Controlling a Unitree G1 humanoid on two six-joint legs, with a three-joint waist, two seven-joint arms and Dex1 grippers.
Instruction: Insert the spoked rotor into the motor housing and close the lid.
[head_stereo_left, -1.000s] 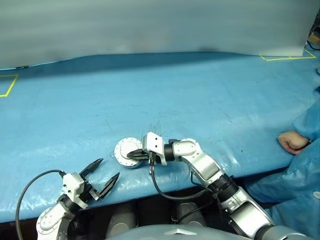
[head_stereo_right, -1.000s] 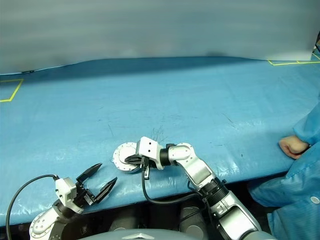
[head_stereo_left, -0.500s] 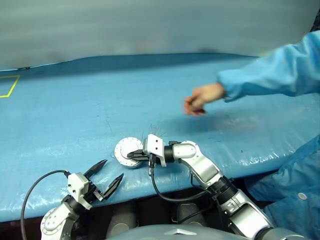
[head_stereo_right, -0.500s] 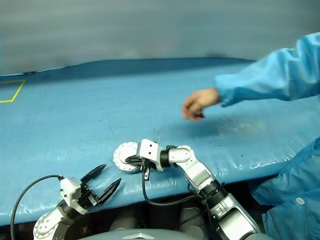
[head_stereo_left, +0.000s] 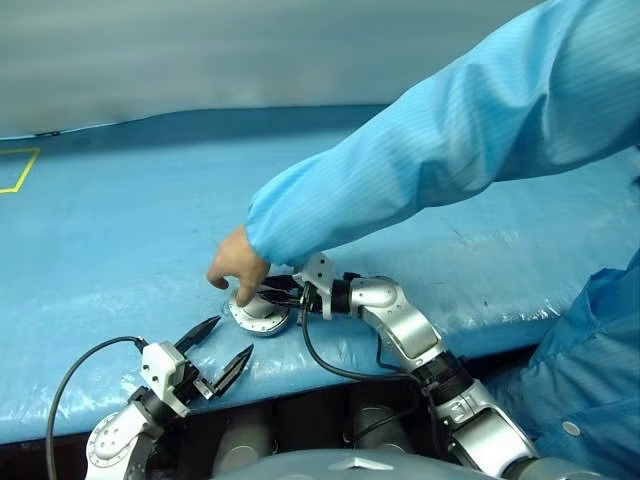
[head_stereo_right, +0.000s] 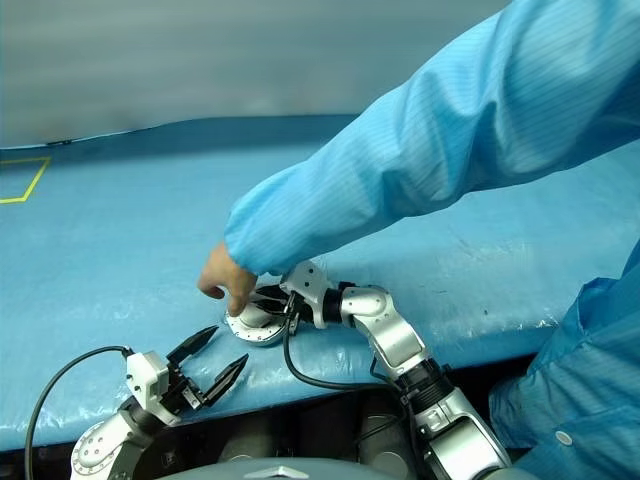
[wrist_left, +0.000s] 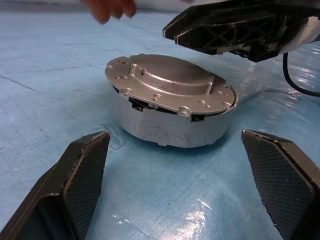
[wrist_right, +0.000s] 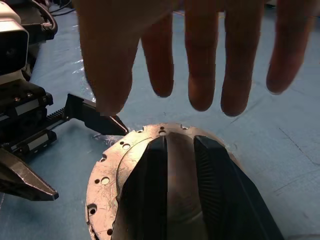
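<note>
Change since earlier: a person's hand (head_stereo_left: 238, 265) on a blue sleeve (head_stereo_left: 440, 150) has come in from the right, where it rested at the table edge a second ago, and now hovers spread just above the lid (wrist_left: 170, 82); half a second ago it was still well back over the table (head_stereo_left: 120, 230).
Right hand, change: its fingers were pressed together on the lid a second ago; now a narrow gap shows between them.
Right hand (wrist_right: 176, 150): lies just over the raised centre of the lid, fingers slightly apart, clamped on nothing.
Left hand (head_stereo_left: 213, 344): fingers spread wide, empty, near the table's front edge and pointing at the housing, apart from it; about where it was earlier.
Motor housing (wrist_left: 170, 125): squat grey puck standing on the blue table near the front edge, between the two robot hands, same spot as before.
Lid: down on the housing, sitting slightly tilted, with a thin dark gap under its rim on the side facing the left hand.
Contents of housing: hidden by the lid; cannot tell what is inside.
</note>
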